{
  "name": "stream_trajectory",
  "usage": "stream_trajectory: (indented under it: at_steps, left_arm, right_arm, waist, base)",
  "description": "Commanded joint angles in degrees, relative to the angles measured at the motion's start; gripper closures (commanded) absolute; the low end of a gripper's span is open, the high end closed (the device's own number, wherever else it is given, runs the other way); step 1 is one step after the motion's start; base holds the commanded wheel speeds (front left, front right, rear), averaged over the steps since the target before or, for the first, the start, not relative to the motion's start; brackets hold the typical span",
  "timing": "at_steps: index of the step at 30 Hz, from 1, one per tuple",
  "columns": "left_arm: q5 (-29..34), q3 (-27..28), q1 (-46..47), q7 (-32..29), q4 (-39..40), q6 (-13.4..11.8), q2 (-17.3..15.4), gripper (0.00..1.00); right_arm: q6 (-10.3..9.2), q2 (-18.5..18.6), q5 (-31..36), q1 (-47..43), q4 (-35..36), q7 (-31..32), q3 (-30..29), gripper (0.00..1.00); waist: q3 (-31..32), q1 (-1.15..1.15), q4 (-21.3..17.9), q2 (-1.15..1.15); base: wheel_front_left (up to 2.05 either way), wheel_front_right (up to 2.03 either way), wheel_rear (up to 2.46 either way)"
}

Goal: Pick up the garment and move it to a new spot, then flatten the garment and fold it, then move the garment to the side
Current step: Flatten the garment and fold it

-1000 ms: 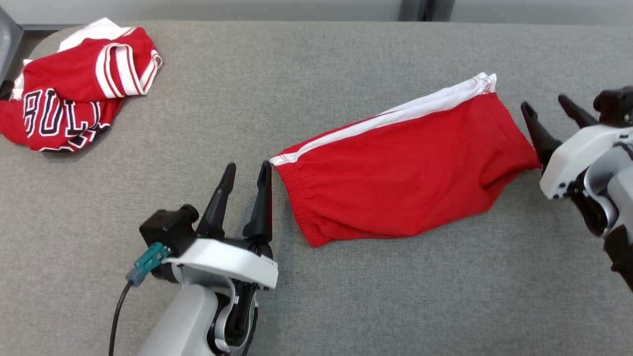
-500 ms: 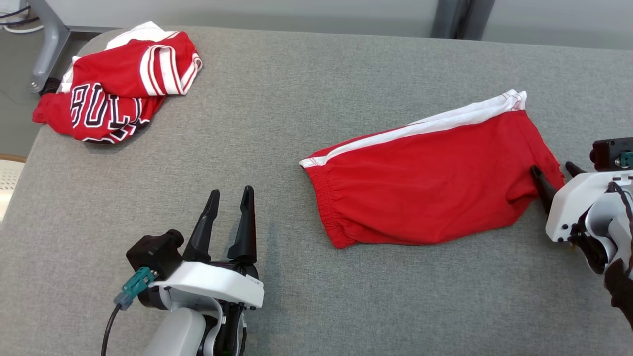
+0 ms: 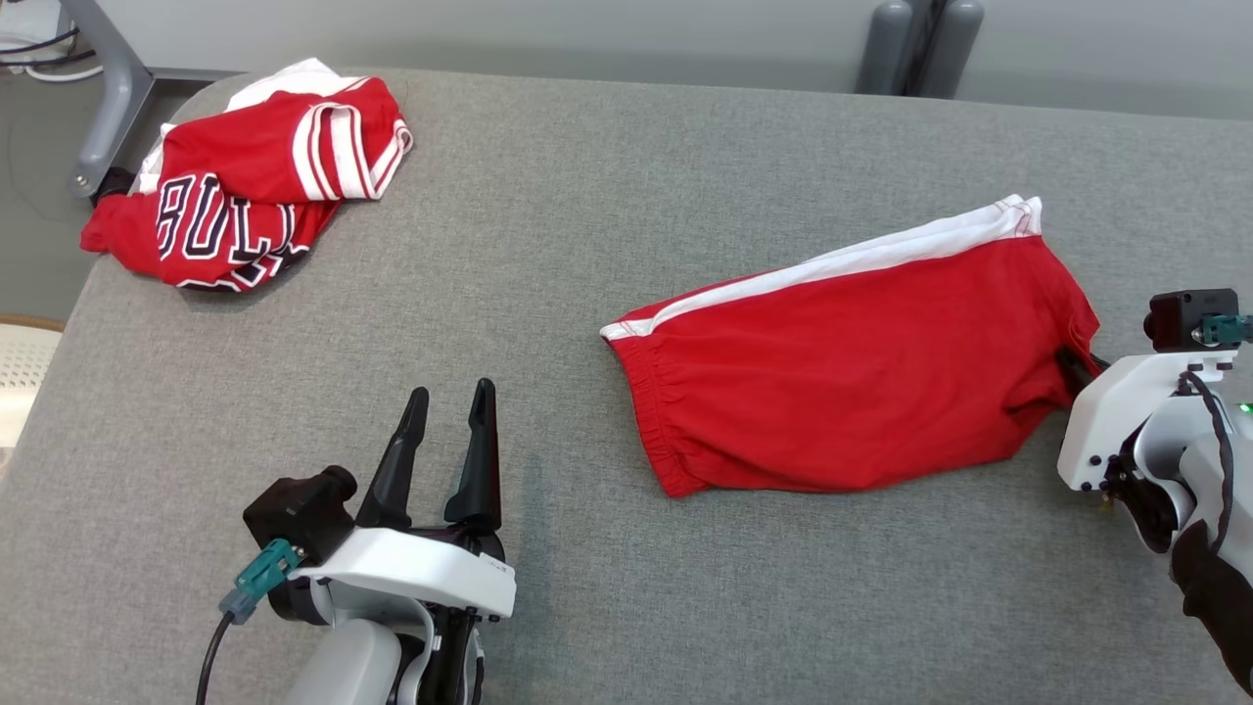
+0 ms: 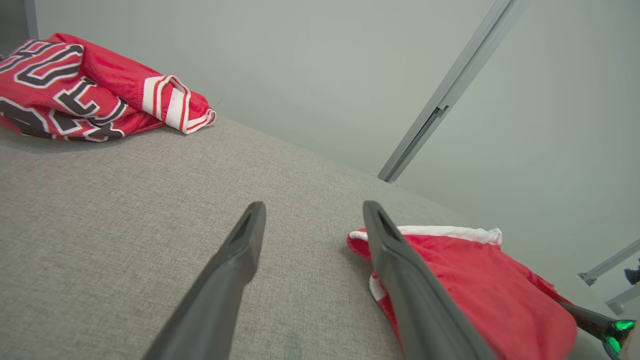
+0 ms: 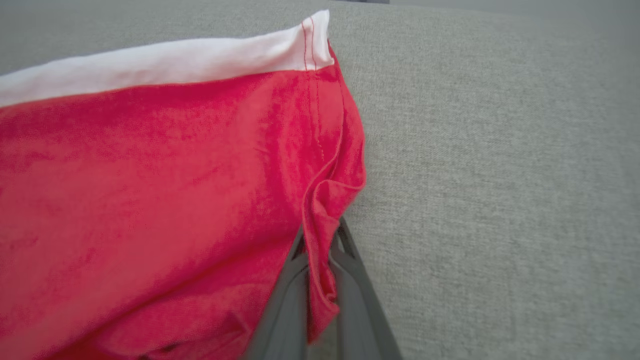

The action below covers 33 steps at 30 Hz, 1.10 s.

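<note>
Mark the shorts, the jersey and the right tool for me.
shorts (image 3: pixel 861 382), head view, middle of the red panel.
jersey (image 3: pixel 225 230), head view, on the lettering.
right tool (image 5: pixel 321 240), right wrist view, between its fingertips, shut on the shorts' edge.

Grey padded table (image 3: pixel 587 245) bears red shorts (image 3: pixel 852 382) and jersey (image 3: pixel 245 186).

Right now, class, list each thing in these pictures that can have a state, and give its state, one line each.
Red shorts: lying mostly flat on the grey table, right hem bunched where it is pinched.
Right tool: shut on that hem.
Left tool: open, empty, apart from the shorts.
Red jersey: crumpled in a heap at the table's far left corner.
</note>
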<state>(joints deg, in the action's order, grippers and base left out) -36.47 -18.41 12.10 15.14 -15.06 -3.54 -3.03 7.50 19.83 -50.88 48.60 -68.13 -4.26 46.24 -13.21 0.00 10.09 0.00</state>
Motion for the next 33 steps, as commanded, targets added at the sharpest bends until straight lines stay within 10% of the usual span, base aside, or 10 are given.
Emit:
stream_trajectory:
  at_steps: [1,19,33]
  left_arm:
    - [-0.2,0.5,-0.5,0.0,0.0,0.3,-0.1,0.0]
    - [4.0,0.8,-3.2,0.0,-0.3,0.0,-0.9,0.0]
    - [9.6,3.0,-5.4,0.0,-2.3,-1.0,-1.9,0.0]
  right_arm:
    - [-0.01,0.0,-0.7,-1.0,-0.5,-1.4,-0.3,1.0]
    - [-0.01,3.0,-9.8,-15.4,9.1,-10.8,-7.2,1.0]
    - [-0.01,3.3,-1.4,-24.9,17.2,-11.0,-21.3,1.0]
  waist:
    - [0.5,0.0,-0.4,0.0]
    - [6.3,0.0,-5.9,0.0]
    - [9.0,0.0,-9.2,0.0]
  base:
    - [0.0,0.0,0.0]
    - [0.0,0.0,0.0]
    - [0.0,0.0,0.0]
